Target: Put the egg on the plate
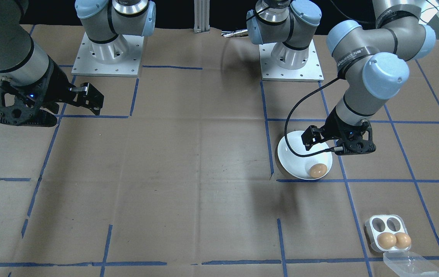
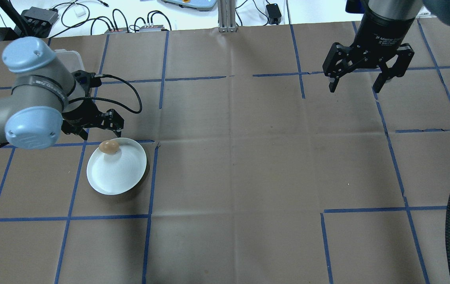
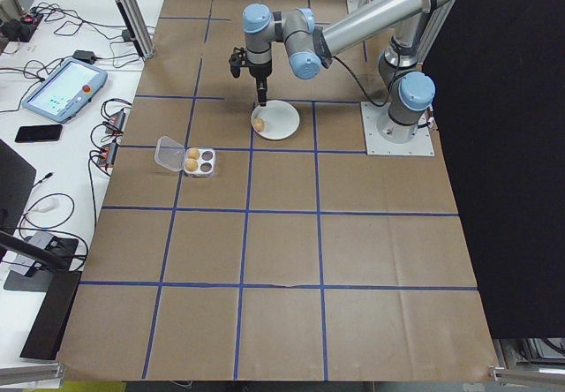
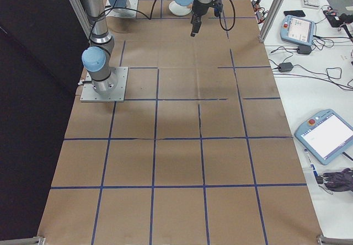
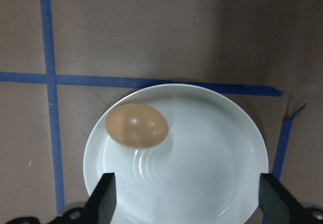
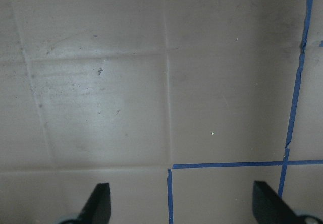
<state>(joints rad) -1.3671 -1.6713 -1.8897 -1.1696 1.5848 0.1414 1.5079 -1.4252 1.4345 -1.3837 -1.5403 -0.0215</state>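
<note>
A brown egg [image 2: 109,146] [image 5: 136,125] [image 1: 318,170] lies on the round white plate [image 2: 119,173] [image 5: 207,173] [image 1: 299,161], close to its far rim. My left gripper [image 2: 96,128] [image 1: 337,144] [image 5: 189,204] hangs just above the plate, open, with nothing between its fingers and no contact with the egg. At the other side of the table my right gripper [image 2: 355,85] [image 1: 88,102] [image 6: 184,204] is open and empty over bare brown paper.
A small white four-hole egg tray [image 1: 389,232] [image 3: 196,158] holding two brown eggs stands beyond the plate, its clear lid [image 1: 412,263] folded open. Blue tape lines grid the brown paper. Cables and devices lie past the table's far edge.
</note>
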